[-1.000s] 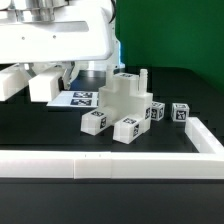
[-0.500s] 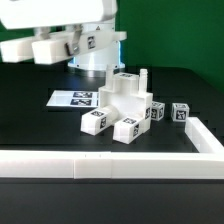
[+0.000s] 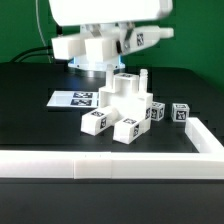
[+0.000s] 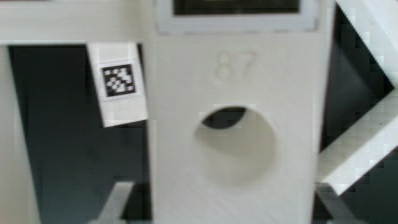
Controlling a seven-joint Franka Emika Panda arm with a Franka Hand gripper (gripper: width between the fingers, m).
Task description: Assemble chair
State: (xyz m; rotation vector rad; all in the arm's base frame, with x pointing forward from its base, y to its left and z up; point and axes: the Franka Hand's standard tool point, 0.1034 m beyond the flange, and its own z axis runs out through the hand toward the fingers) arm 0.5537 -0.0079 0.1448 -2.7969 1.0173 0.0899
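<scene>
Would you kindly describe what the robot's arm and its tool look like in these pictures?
The arm's end is a wide, smooth white housing with rounded edges and no markings that I can see. A thin pale grey cable runs down beside it. The tool shows in the wrist view only as two narrow grey fingers; finer detail is too blurred to tell.

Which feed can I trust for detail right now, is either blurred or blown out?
Exterior view: the stacked chair parts are fairly sharp, but the arm's white housing on top is washed out. Wrist view: the panel fills the frame, soft and low in contrast; its embossed number is faint, while the tag beside it is readable.
</scene>
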